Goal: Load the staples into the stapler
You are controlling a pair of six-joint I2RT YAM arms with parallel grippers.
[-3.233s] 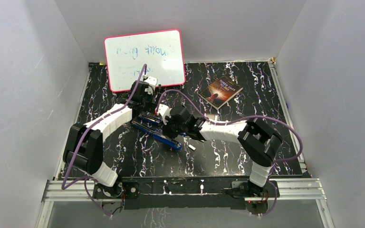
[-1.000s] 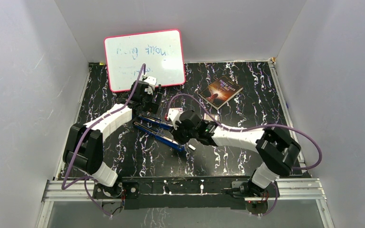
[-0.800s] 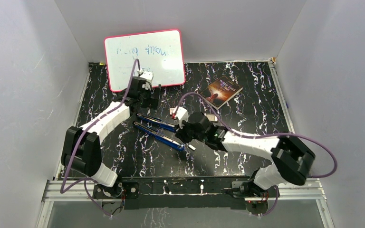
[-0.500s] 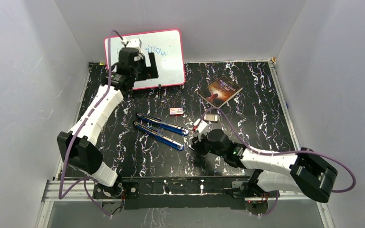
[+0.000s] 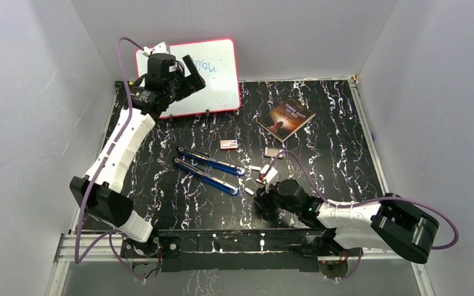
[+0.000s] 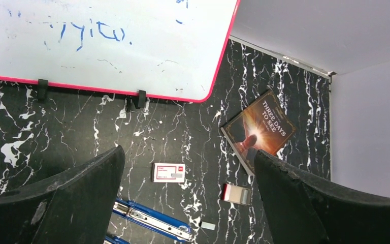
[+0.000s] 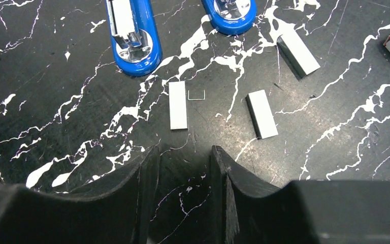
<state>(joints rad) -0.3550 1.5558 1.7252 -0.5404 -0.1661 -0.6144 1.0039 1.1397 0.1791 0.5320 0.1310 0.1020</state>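
Two blue staplers lie on the black marbled table, side by side; their rounded ends show in the right wrist view (image 7: 131,35). Three strips of staples (image 7: 177,104) lie just past those ends, and a single loose staple (image 7: 196,95) lies beside the nearest strip. My right gripper (image 7: 184,152) hovers low, just short of that strip, open and empty; it is seen from above near the front edge (image 5: 262,200). My left gripper (image 6: 188,152) is raised high before the whiteboard, wide open, holding nothing. The staplers lie far below it.
A pink-framed whiteboard (image 5: 213,86) leans on the back wall. A small white box with a red label (image 5: 228,144) lies behind the staplers, a small open box (image 5: 273,151) to its right and a book (image 5: 287,117) further back. White walls enclose the table.
My left arm has lifted off the staplers and swung back up to the whiteboard. My right arm has drawn back toward the front edge, its jaws spreading. The staplers have stayed put.
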